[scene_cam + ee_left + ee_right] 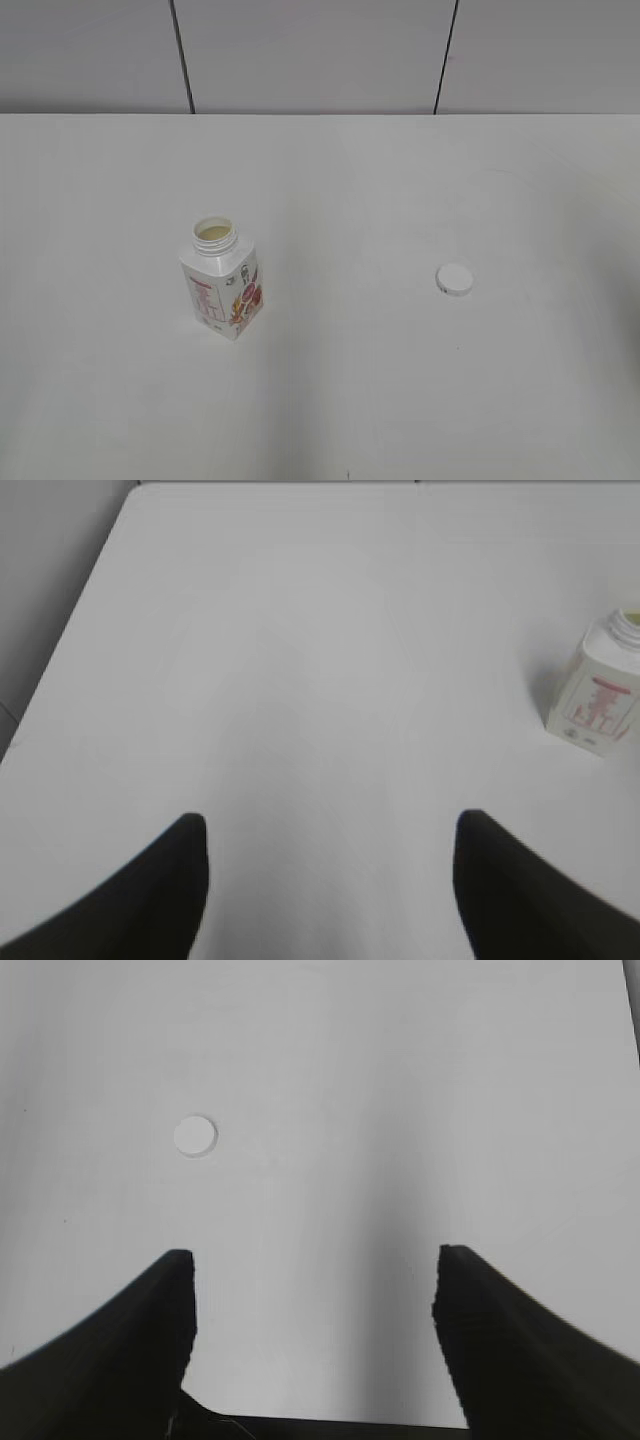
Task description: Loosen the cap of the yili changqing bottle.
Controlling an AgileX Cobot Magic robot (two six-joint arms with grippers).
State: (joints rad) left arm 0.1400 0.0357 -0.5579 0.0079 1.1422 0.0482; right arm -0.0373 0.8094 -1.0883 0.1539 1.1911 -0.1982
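Cap [454, 279] lay right of center, off the yili changqing bottle [222, 279] left of center. Light, rigid; grip ribbed edge. Left gripper [330, 880] and right gripper [315, 1335] spread, empty.

1. Light is bright and even, and the white worktop [400, 400] nearly washes out in every view.
2. The yili changqing bottle [222, 280] throws only a faint, soft shadow toward the lower right.
3. The left wrist view is soft: the left pincer [330, 885] fingers are blurred dark shapes.
4. The right pincer [312, 1335] fingers look sharper, with ribbing visible; the cap [195, 1136] stays crisp.
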